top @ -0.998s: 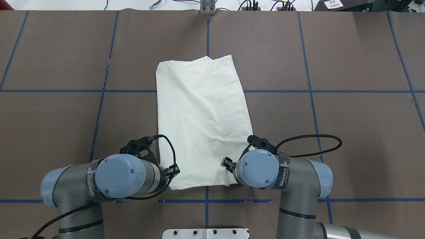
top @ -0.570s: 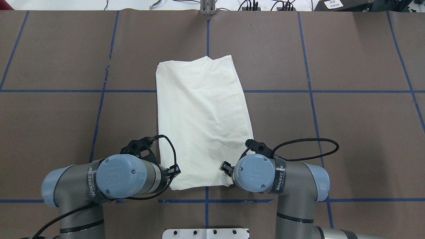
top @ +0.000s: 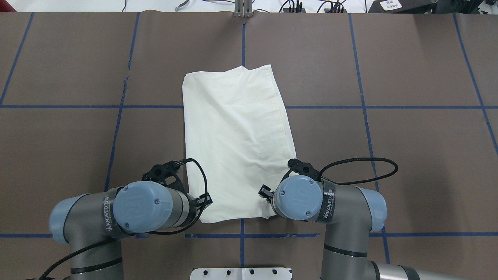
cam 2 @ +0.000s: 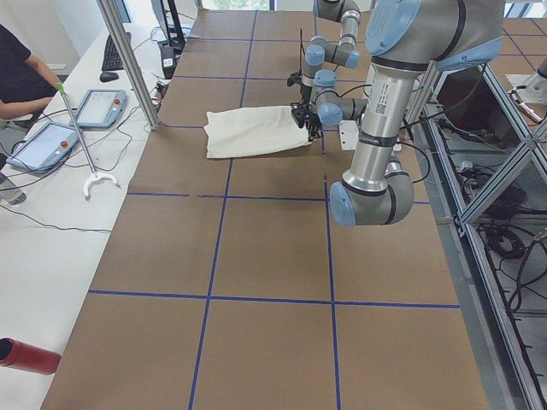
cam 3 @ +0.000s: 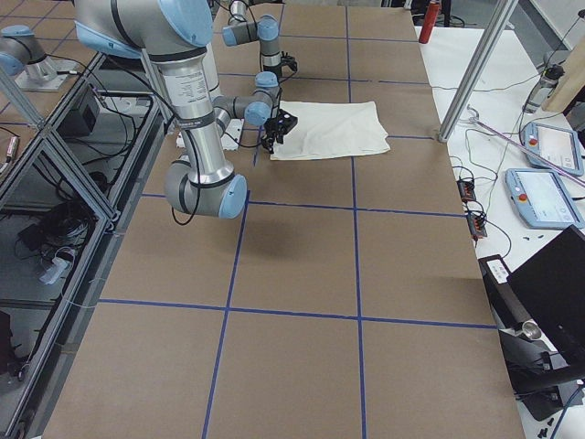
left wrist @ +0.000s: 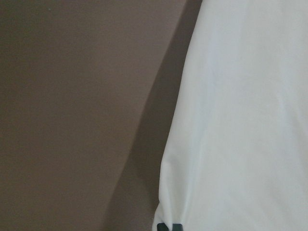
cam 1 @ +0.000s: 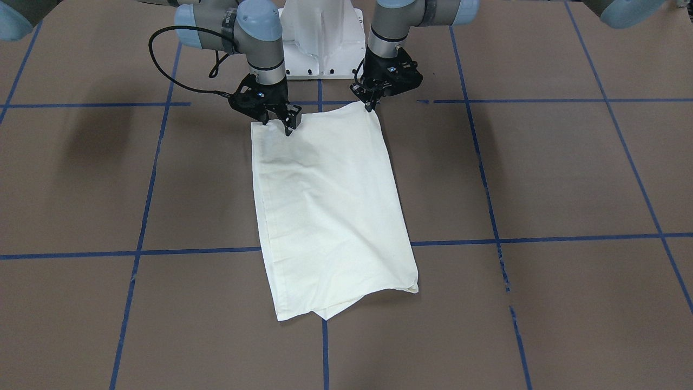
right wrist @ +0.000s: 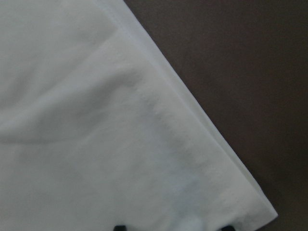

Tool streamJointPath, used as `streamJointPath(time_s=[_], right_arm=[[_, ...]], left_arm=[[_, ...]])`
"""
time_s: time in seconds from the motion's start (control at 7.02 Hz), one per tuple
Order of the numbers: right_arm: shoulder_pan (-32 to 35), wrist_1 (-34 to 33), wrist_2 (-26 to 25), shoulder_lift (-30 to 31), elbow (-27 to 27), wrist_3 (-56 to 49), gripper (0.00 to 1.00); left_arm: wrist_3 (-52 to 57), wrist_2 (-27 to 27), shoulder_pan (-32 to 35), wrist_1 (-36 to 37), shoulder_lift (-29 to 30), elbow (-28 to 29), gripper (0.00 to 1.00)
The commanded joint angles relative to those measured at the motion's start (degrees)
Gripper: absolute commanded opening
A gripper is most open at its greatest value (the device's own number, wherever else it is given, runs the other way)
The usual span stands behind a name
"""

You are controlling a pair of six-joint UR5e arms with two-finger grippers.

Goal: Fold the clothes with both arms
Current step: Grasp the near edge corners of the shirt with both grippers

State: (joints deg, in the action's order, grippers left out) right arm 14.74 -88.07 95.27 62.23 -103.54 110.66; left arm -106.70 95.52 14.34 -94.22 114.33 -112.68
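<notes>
You have one shirt [top: 237, 144], lying plain side up as a long folded strip in the middle of the bench [top: 408, 155], one short end nearest the robot. Expect it to be light, limp and layered. It will sag, and the layers may slide apart, so grip both near corners through every layer. There are two claws. The left claw [cam 1: 372, 105] looks pinched shut on its corner, and the right claw [cam 1: 277, 125] stands open astride the other.
</notes>
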Motion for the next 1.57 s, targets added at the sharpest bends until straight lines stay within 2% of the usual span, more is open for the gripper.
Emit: streamJointPath(time_s=[0.0,0.14,0.29,0.43,0.86,1.14,1.43], right_arm=[[0.47,0.0,0.09,0.0,0.01,-0.18,0.49],[0.56,0.0,0.09,0.0,0.01,-0.27,0.28],[0.56,-0.09,0.09,-0.09,0.01,-0.27,0.13],[0.56,0.0,0.09,-0.27,0.01,-0.27,0.03],[0.64,-0.26,0.0,-1.24,-0.86,0.16,0.0],[0.64,-0.35,0.62,0.07,-5.5,-0.27,0.0],[-3.55,-0.35,0.88,4.9,-14.19,-0.27,0.0]], left_arm=[[0.0,-0.07,-0.19,0.0,0.02,0.09,0.0],[0.0,-0.16,-0.19,0.0,0.02,0.09,0.0],[0.0,-0.16,-0.19,0.0,0.02,0.18,0.0],[0.0,-0.16,-0.19,0.0,0.02,0.18,0.0],[0.0,-0.16,-0.19,-0.09,0.02,0.18,0.0],[0.0,-0.42,-0.36,0.0,-0.68,-2.18,0.0],[0.09,-0.51,-4.91,2.61,-1.99,-9.27,0.0]])
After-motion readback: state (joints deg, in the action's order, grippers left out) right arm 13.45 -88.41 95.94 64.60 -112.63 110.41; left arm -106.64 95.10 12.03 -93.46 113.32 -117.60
